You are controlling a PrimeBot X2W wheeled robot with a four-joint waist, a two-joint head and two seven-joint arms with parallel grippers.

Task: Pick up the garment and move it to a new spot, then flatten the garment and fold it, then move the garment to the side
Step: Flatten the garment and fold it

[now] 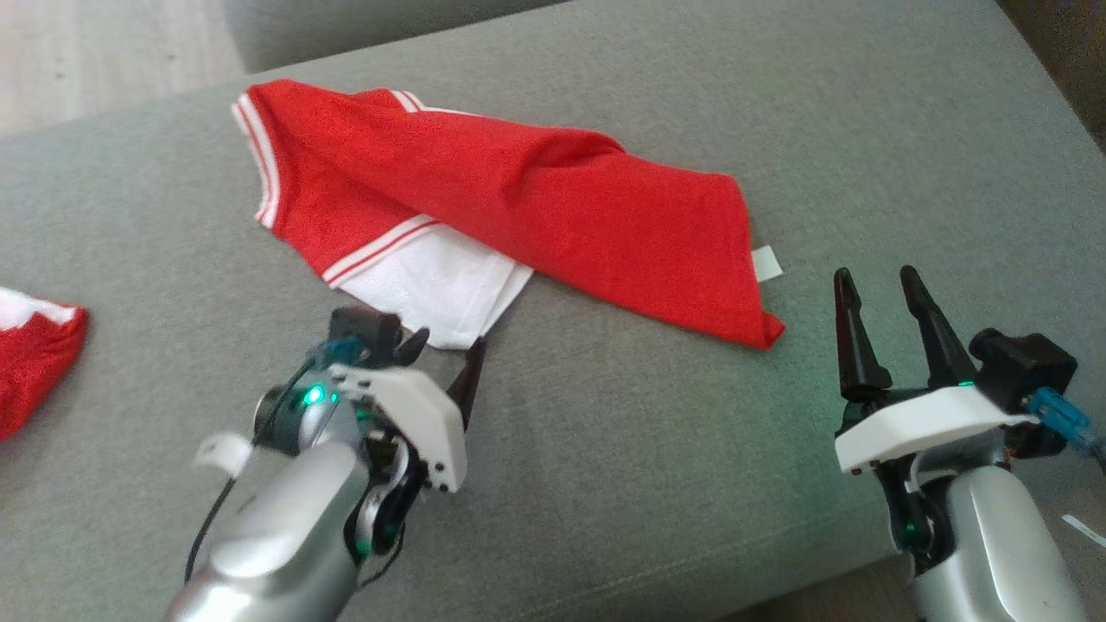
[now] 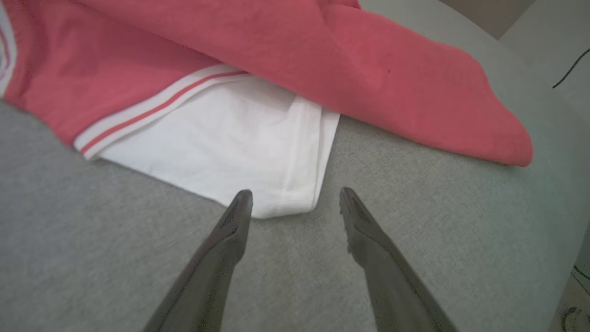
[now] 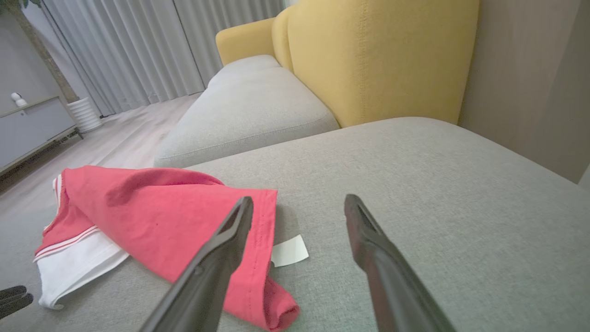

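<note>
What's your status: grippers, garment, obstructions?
Left gripper open, tips at white corner of garment, no grip. Right gripper open, clear of it. Garment rumpled on grey cushion, not flat. Another red cloth lies apart, far left.

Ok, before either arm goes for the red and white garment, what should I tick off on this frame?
1. Left gripper open: ok, jaws apart.
2. Left gripper lined up on the white corner: ok, it lies between the fingers in the left wrist view.
3. Fingers touching that fabric: cannot tell.
4. Right gripper open and holding nothing: ok.
5. Right gripper at the garment: not ok, it stands apart from the red corner.
6. Garment flat on the cushion: not ok, folded over itself.
</note>
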